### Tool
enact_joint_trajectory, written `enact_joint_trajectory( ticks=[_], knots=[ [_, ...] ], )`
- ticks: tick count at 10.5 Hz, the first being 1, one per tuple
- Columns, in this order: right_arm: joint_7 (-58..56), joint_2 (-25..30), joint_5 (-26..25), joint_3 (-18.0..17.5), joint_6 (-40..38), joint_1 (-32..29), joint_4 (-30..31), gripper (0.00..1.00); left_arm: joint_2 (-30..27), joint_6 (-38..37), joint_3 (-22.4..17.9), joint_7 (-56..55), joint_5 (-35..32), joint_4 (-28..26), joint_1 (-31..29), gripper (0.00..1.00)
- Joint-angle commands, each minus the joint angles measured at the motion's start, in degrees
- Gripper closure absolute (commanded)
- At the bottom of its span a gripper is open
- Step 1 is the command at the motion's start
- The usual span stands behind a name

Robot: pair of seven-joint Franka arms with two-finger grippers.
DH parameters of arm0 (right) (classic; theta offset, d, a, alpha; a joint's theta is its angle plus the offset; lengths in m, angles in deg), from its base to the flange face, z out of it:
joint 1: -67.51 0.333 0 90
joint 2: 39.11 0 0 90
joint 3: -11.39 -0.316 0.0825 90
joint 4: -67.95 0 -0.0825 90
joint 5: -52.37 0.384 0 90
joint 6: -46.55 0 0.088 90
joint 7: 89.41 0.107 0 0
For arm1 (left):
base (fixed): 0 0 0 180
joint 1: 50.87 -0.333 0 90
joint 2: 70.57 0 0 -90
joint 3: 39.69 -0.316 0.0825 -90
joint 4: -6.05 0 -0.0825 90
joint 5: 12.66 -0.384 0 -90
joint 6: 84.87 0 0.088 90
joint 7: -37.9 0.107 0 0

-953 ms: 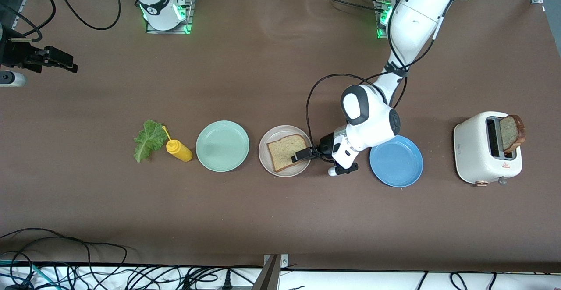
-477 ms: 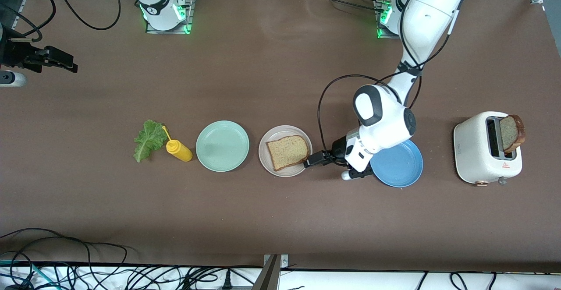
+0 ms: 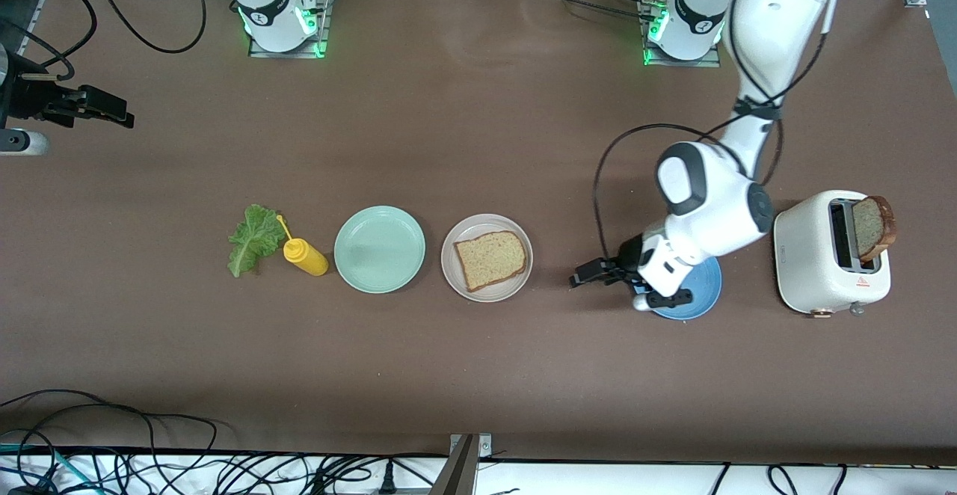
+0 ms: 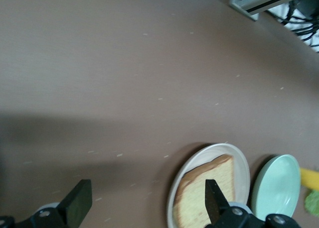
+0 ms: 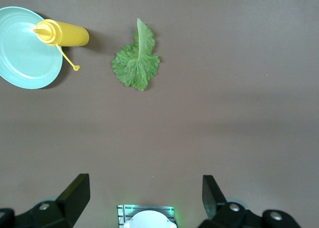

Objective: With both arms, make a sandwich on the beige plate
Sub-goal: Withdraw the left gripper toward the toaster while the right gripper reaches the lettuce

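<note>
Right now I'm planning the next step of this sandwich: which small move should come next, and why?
Probably the right gripper, open and waiting at the right arm's end of the table, should come down over the lettuce leaf. One toast slice already lies on the beige plate, the leaf sits beside the yellow bottle, and the left gripper is open and empty beside the blue plate.

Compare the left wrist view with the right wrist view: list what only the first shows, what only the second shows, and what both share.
Only the left wrist view: the beige plate holding a toast slice, seen between the open left gripper.
Only the right wrist view: the whole lettuce leaf, the right arm's base, the open right gripper.
Both: the mint-green plate, the yellow squeeze bottle, the brown table.
</note>
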Motion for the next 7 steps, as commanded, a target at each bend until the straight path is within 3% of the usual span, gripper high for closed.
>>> enact_joint_trajectory(
  ticks=[1, 4, 7],
  knots=[
    [0.27, 0.1, 0.22, -0.22, -0.74, -0.3, -0.55, 0.0, -5.16, -7.23, -2.47, 0.02, -7.61, -2.66, -1.73, 0.0],
    [0.27, -0.85, -0.13, -0.13, -0.22, -0.39, -0.29, 0.0, -7.45, -11.82, -2.57, -0.06, -15.27, -2.39, -5.86, 0.0],
    [0.27, -7.44, -0.04, 0.22, 7.49, -0.65, -0.46, 0.0, -10.78, -18.32, -2.66, -0.15, -23.18, -2.13, -8.5, 0.0]
  ],
)
